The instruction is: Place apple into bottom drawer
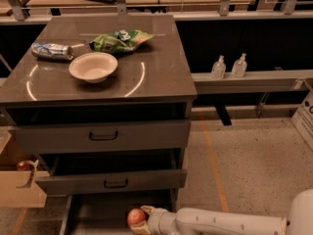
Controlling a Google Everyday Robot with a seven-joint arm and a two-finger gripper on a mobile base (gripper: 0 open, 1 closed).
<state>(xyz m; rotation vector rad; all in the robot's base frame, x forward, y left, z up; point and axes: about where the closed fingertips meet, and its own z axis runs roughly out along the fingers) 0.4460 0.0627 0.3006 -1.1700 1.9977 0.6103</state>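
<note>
Down at the near edge, the gripper (141, 220) clasps the round, smooth red-pink apple (135, 216), seemingly just above the flat grey metal floor of the open bottom drawer (98, 213).

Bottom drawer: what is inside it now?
In the bottom drawer only bare grey floor shows; the hand holds the apple at its right side. The middle drawer covers its rear part, unseen.
</note>
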